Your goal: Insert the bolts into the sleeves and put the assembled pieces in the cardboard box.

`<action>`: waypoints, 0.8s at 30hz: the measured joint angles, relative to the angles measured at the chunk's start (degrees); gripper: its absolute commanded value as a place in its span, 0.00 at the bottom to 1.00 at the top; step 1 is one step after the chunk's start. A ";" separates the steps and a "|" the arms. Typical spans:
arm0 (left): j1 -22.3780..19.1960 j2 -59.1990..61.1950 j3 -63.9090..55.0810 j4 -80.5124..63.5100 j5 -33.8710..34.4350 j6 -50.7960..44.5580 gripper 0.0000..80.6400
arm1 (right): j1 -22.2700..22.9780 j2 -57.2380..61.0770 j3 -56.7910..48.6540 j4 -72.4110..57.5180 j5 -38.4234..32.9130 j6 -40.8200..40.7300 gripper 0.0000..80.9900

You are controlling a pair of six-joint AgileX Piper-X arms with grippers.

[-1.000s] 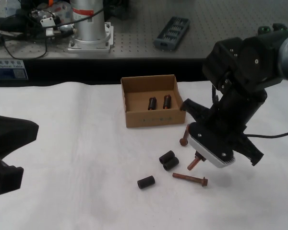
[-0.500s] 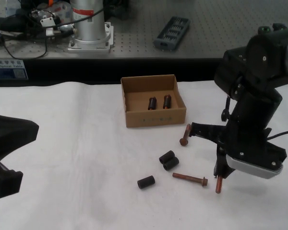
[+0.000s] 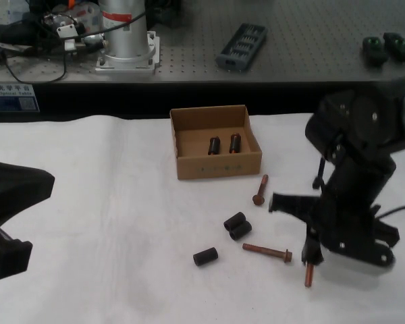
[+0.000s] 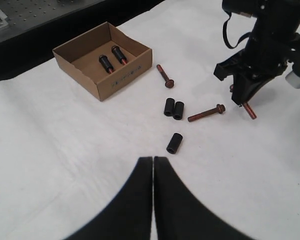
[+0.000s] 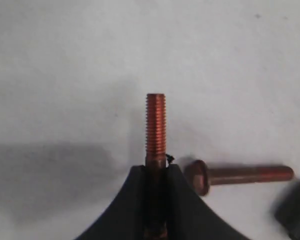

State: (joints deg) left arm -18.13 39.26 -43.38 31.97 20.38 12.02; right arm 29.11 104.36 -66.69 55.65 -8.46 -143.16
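White cloth covers the bench. Over it the right gripper [image 3: 310,262] squeezes 1 bolt [image 5: 155,122], tip down, maybe touching the cloth, beside another bolt [image 3: 267,252]. 3 sleeves [image 3: 205,256] lie loose nearby. 2 finished pieces [image 3: 214,144] sit in the cardboard box [image 3: 219,169]. The left gripper [image 4: 153,167] is pinched closed on nothing. Next, I think, the held bolt will be let go onto the cloth.

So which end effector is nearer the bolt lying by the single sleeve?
Right. The right end effector, holding a second bolt, hangs beside the loose bolt; the left end effector is far off.
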 measured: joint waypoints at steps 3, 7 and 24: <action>0.00 0.00 0.00 0.00 0.00 0.00 0.01 | 0.00 0.00 2.24 -2.57 0.70 -0.05 0.04; 0.00 0.00 0.00 0.00 -0.10 0.00 0.01 | 0.00 0.00 3.10 -5.14 1.03 -0.05 0.03; 0.00 0.00 0.00 -1.28 -0.05 0.00 0.01 | 0.00 0.00 3.10 -5.39 4.43 8.76 0.52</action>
State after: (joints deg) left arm -18.13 39.26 -43.38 30.69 20.34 12.02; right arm 29.11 104.36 -63.60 50.26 -4.04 -134.40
